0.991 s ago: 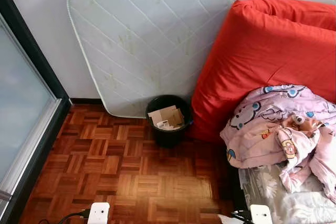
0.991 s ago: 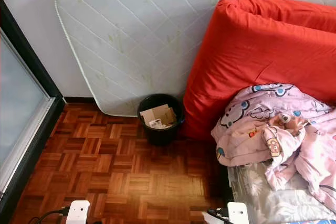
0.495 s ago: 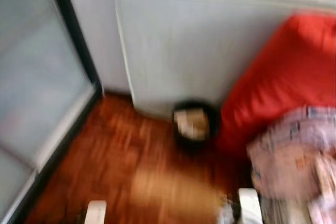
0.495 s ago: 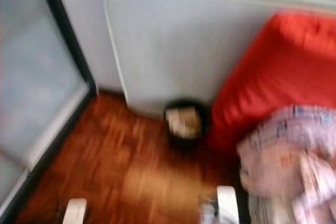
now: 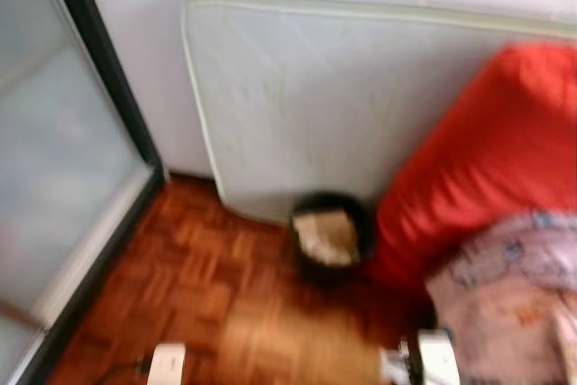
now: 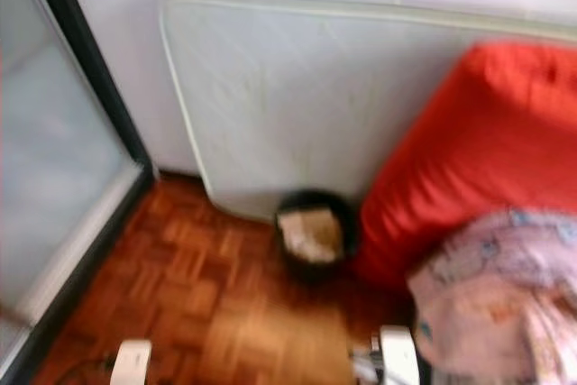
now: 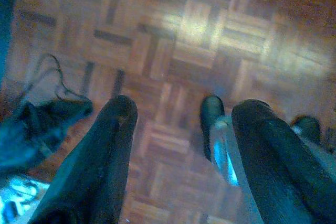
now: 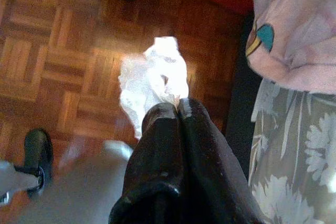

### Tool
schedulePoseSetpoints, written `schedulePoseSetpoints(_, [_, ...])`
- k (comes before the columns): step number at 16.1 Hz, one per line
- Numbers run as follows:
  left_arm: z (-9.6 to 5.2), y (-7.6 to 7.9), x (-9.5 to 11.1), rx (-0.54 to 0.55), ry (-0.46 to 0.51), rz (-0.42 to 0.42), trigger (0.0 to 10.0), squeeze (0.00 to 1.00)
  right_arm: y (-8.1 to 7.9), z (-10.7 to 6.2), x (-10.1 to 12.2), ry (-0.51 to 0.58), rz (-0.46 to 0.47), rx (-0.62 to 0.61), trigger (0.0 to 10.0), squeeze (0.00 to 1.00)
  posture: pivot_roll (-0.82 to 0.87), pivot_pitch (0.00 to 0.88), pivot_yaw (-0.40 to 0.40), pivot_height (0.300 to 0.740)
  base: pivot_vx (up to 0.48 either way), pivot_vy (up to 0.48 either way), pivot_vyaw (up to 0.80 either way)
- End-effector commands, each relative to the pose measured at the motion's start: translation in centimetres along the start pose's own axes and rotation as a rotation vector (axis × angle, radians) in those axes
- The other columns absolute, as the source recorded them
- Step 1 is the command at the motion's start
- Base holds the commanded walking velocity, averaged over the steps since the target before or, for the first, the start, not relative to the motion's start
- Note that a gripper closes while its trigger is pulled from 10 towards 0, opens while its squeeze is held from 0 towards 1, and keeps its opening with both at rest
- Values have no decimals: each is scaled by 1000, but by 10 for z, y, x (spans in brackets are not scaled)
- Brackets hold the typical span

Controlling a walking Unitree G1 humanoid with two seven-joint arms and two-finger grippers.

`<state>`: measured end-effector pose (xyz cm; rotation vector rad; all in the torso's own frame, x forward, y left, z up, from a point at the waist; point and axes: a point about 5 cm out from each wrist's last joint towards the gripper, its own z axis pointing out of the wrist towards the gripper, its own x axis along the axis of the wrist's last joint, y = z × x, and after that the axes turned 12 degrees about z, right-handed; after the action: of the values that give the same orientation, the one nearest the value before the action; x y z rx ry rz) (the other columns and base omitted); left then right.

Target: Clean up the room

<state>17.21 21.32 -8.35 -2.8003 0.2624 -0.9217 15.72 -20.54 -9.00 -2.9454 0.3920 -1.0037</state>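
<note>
Right pincer pinches white crumpled paper; no writing legible.

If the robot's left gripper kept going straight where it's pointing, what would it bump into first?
Most likely the brown wooden parquet floor. The left gripper points down at it with its two black fingers apart, and nothing lies between them and the boards. How far off the floor is cannot be judged.

Both eye views blurred: you cannot make out bin contents. Red cushion and pink blanket cut off at right edge. Right gripper fingers hide part of white crumpled wad.
</note>
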Motion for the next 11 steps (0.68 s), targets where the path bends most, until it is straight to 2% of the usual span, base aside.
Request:
schedulePoseSetpoints(1, [-1, 6, -5, -20, -25, 12, 10000, 0, 14, -4, -8, -21, 1, -29, 10000, 0, -3, 73, -9, 740, 266, 0, 0])
schedulePoseSetpoints(5, [-2, 4, -9, -18, -34, 12, 10000, 0, 22, -7, -13, -36, 11, -46, 10000, 0, -3, 74, -9, 740, 268, 0, 0])
schedulePoseSetpoints(11, [-2, 6, -10, -19, -36, 12, 10000, 0, 4, -5, -16, -40, 18, -28, 10000, 0, -2, 74, -9, 740, 268, 0, 0])
